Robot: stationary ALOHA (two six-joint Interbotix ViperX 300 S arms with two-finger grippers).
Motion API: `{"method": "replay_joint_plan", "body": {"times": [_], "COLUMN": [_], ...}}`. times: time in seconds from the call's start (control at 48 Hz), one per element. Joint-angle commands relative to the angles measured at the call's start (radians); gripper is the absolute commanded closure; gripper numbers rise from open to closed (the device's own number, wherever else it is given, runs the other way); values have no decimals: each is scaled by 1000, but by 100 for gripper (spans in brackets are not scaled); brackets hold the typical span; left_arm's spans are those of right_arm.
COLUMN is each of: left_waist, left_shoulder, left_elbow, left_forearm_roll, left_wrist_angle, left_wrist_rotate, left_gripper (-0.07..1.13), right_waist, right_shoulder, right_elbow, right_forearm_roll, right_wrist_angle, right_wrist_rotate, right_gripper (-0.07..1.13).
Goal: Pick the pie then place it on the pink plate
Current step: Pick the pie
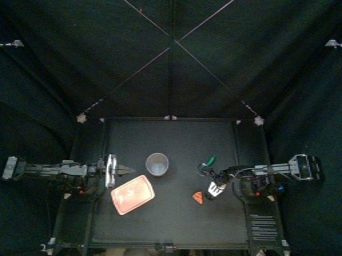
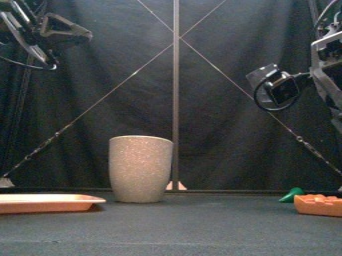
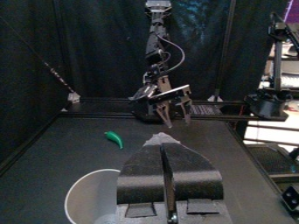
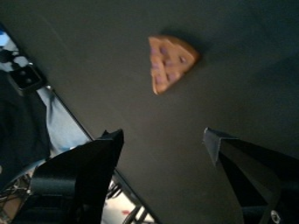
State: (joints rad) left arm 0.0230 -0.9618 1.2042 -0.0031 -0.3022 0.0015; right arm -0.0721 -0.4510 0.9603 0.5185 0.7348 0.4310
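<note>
Right claw (image 4: 163, 136) gapes wide and empty, clear of the one pie (image 1: 199, 196), which lies on the desk (image 1: 174, 225) at 4 o'clock from the one grey cup (image 1: 158, 163). One pink plate (image 1: 132, 194) sits at 7 o'clock, one green toy (image 1: 207, 160) at 3. Left claw (image 3: 170, 143) is pinched closed, empty.

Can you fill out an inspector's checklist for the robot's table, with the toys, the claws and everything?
Surface: black table, flat, no spills seen.
Job's things: pie lies on the table toward the right, not picked up yet. The pink plate sits toward the left with nothing on it.
Clutter: tall grey cup stands upright near the middle. A small green toy lies behind the pie.
Grippers: left gripper is shut and empty, near the cup. The right gripper is open and empty, over the pie.
Cables: nothing seen loose on the table.
Surroundings: black curtains behind and at the sides.
</note>
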Motion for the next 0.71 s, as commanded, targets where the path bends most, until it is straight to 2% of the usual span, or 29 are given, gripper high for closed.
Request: {"method": "replay_joint_plan", "body": {"times": [0.021, 0.167, 0.479, 0.625, 0.708], "left_waist": [8, 8, 9, 11, 11], "left_shoulder": [6, 6, 6, 6, 6], "left_elbow": [-14, -12, 5, 8, 8], "left_forearm_roll": [2, 3, 2, 3, 5], "left_wrist_angle": [-9, -8, -8, -9, -8], "left_wrist_rotate": [-2, 0, 0, 0, 0], "left_gripper": [106, 105, 106, 105, 106], "right_waist": [2, 95, 388, 457, 466], "right_shoulder": [-18, -14, 37, 124, 173], "right_elbow": [-25, -28, -80, -112, -135], "right_forearm_roll": [-77, -273, -643, -765, -801], "right_wrist_angle": [29, 28, -49, -54, -54], "right_wrist_rotate": [144, 457, 1052, 1235, 1278], "right_gripper": [2, 2, 2, 2, 2]}}
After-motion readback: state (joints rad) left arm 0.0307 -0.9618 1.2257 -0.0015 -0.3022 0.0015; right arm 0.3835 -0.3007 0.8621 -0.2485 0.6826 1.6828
